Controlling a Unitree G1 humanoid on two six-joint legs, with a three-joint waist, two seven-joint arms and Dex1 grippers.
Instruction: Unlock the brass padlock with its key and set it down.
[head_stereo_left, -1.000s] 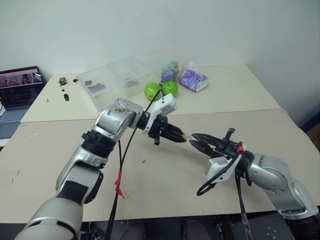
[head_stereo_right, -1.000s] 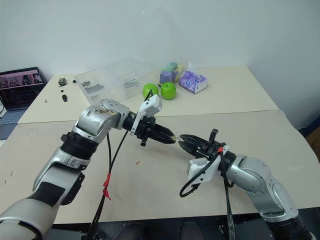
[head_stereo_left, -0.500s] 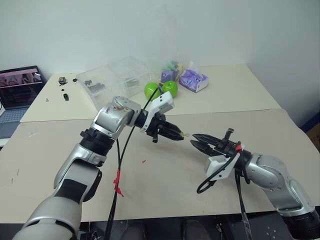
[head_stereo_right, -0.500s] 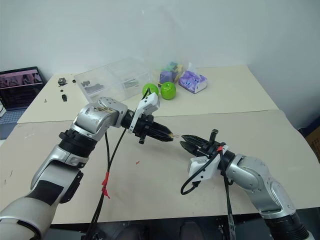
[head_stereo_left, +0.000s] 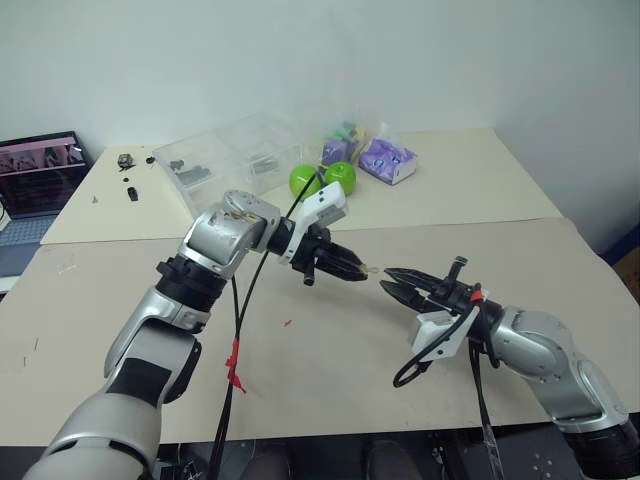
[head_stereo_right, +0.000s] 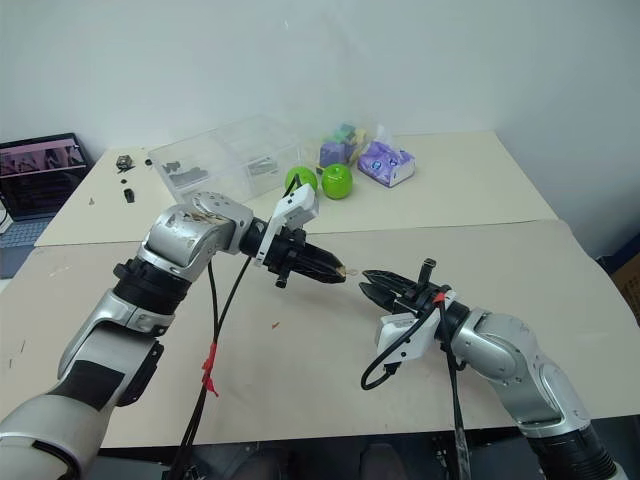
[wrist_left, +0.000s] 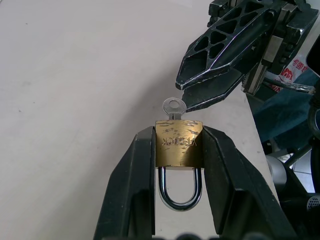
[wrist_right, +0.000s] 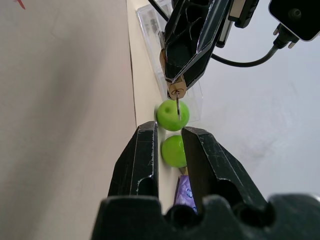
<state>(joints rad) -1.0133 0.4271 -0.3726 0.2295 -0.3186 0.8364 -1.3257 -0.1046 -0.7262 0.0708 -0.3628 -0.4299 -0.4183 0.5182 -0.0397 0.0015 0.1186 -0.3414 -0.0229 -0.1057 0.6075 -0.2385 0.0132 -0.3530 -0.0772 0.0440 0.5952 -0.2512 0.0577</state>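
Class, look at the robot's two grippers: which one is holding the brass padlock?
The left gripper: its two black fingers clamp the brass padlock, with the key sticking out of it. The right gripper holds nothing, just short of the key.

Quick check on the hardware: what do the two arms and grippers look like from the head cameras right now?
Both arms are silver-grey metal with black joint sections. The left gripper and right gripper each have two black tapered fingers with ribbed cut-outs and white wrist mounts. Black cables hang off both arms, the left arm's tied with red tape; a red band rings the right wrist.
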